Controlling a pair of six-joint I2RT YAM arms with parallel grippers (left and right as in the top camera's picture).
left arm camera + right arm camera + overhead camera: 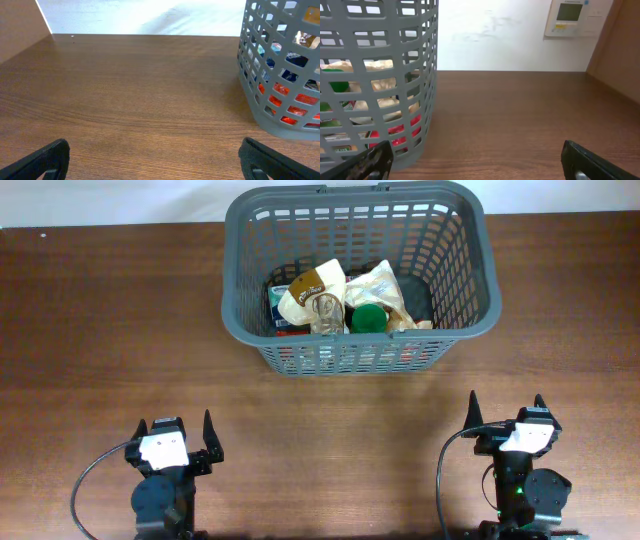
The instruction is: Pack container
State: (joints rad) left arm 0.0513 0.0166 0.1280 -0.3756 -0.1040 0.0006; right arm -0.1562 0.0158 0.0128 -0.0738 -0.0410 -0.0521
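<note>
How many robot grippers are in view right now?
2. The left black two-finger gripper sits bottom left in the overhead view, the right black two-finger gripper bottom right; both open, empty.

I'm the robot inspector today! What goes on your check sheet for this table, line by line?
Surface: brown wooden table, no spills seen.
Job's things: grey basket at the far middle, holding crinkly bags and a green round thing.
Clutter: nothing seen.
Grippers: left pincer and right pincer both open, holding nothing.
Cables: a black cable loops beside each arm.
Surroundings: white wall; wall panel with a screen.
</note>
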